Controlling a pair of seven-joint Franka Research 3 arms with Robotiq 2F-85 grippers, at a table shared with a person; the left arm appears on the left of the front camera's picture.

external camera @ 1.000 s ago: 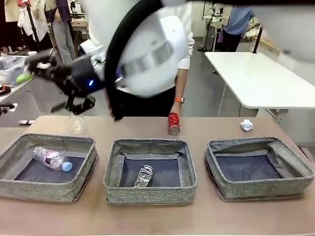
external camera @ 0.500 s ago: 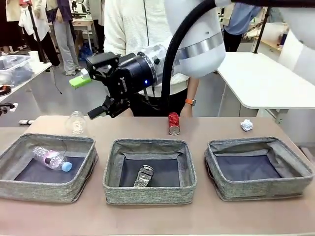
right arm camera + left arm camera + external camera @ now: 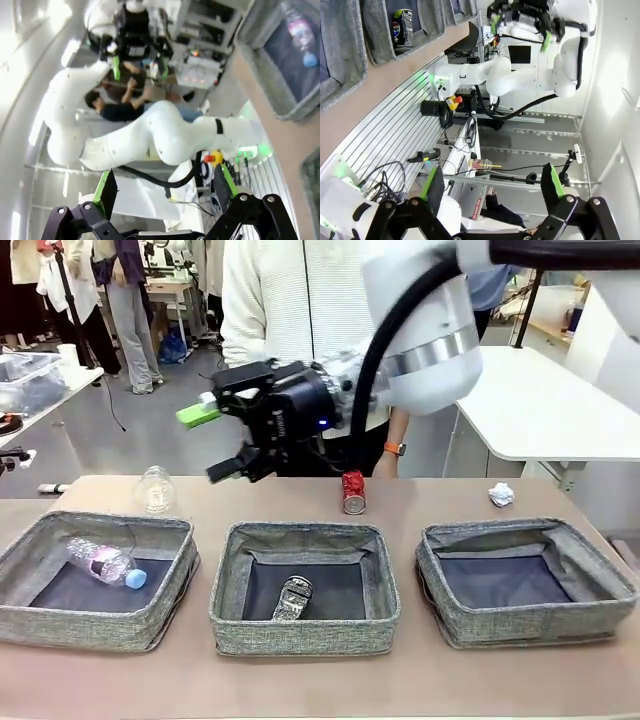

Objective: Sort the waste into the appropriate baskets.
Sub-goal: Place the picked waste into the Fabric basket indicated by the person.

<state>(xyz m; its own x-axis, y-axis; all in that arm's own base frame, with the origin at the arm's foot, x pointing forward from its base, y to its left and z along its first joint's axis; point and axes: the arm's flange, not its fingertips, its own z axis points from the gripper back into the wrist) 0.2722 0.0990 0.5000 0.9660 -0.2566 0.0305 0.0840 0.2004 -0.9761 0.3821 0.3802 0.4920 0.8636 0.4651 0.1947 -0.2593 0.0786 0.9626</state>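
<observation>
Three baskets stand in a row along the near side of the table point(image 3: 320, 680). The left basket point(image 3: 100, 625) holds the clear plastic bottle point(image 3: 103, 563), lying on its side. The middle basket point(image 3: 300, 635) holds the crushed can point(image 3: 292, 598), and the right basket point(image 3: 530, 625) has nothing in it.

Behind them, three pieces wait on the bare tabletop. The crumpled clear container point(image 3: 155, 490) sits just beyond the left basket, and the red soda can point(image 3: 353, 492) lies on its side beyond the middle one. The white paper ball point(image 3: 501, 494) lies off to the far right.

Above that back row the right gripper point(image 3: 212, 445) hangs in the air between the container and the red can. It is turned on its side, its jaws spread wide and holding nothing. The left gripper point(image 3: 491, 172) is also spread and empty, aimed away from the work. The person point(image 3: 290, 300) stands at the far edge, one hand low just behind the red can.

By my reading the sort is two pieces in, and the right arm is between picks, swinging to the right and not yet lined up for a third. I can't tell whether it wants the can or the container. Either way, the wrist needs to swing downward and the fingers need to straddle the piece before closing. The can belongs with the other can in the middle, the container with the bottle, and the paper in the empty basket.
</observation>
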